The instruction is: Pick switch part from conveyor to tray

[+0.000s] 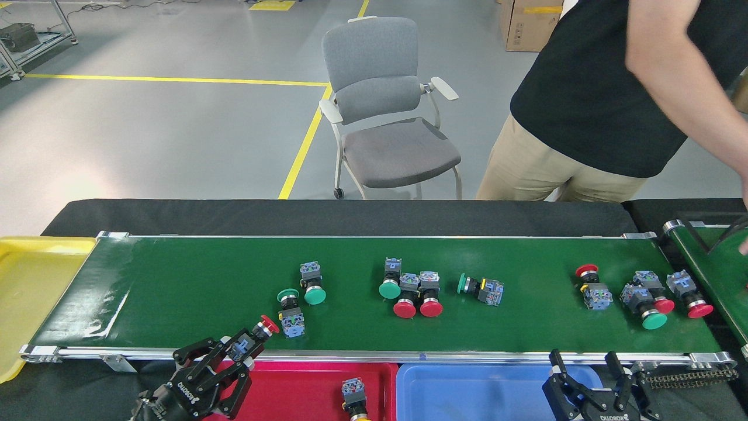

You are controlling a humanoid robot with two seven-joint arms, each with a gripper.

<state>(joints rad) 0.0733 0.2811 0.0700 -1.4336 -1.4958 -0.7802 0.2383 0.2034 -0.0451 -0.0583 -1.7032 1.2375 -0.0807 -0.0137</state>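
Note:
The conveyor (175,280) is a long dark-green belt across the view. My left gripper (242,349) is at the belt's near rail, above the red tray (304,386), shut on a red-capped switch part (264,327). Two green-capped switch parts (290,309) lie just beyond it on the belt. Further right are a cluster of three (409,287), a single green one (480,287) and several more (640,295). My right gripper (584,365) hangs open and empty over the blue tray (467,392).
One switch part (353,399) lies in the red tray. A yellow tray (29,292) sits at the belt's left end. A person (584,99) stands behind the table at the right, near a second green belt (713,269). A grey chair (385,111) stands behind.

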